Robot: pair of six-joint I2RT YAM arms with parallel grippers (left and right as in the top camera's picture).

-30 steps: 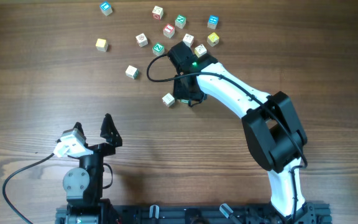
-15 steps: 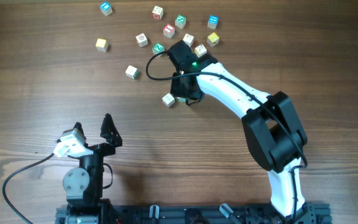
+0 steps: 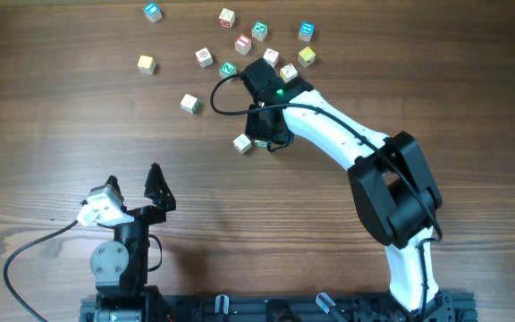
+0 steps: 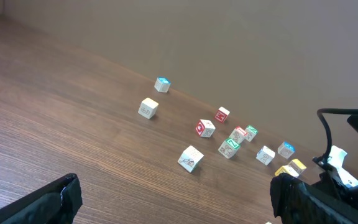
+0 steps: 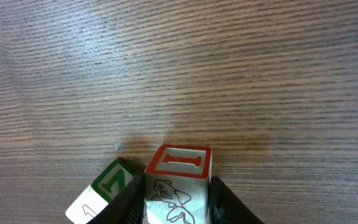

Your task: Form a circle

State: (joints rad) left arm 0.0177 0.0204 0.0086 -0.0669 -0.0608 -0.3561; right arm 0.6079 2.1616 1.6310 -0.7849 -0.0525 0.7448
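No circle shows in any view; the small whitish cubes lie loose. My right gripper (image 5: 178, 200) is shut on one cube (image 5: 178, 167) with a red-framed "I" on its top face and a red fish drawing on its side, low at the table. A green-marked cube (image 5: 107, 186) sits tilted right beside it on the left, touching or nearly touching the left finger. From overhead, that neighbour cube (image 3: 242, 143) lies just left of the right gripper (image 3: 266, 136), which hides the held cube. My left gripper (image 3: 132, 177) stands open and empty near the front edge, its fingers (image 4: 61, 199) far apart.
Several loose cubes (image 3: 243, 43) are scattered across the far middle of the wooden table (image 3: 436, 80), from a blue-marked one (image 3: 153, 12) at far left to a yellow one (image 3: 307, 56). One cube (image 3: 189, 103) lies apart. A black cable (image 3: 215, 100) loops beside the right wrist.
My right gripper has shifted slightly left toward the lone green-marked cube, and its jaws have narrowed onto the red "I" cube. The left arm has not moved.
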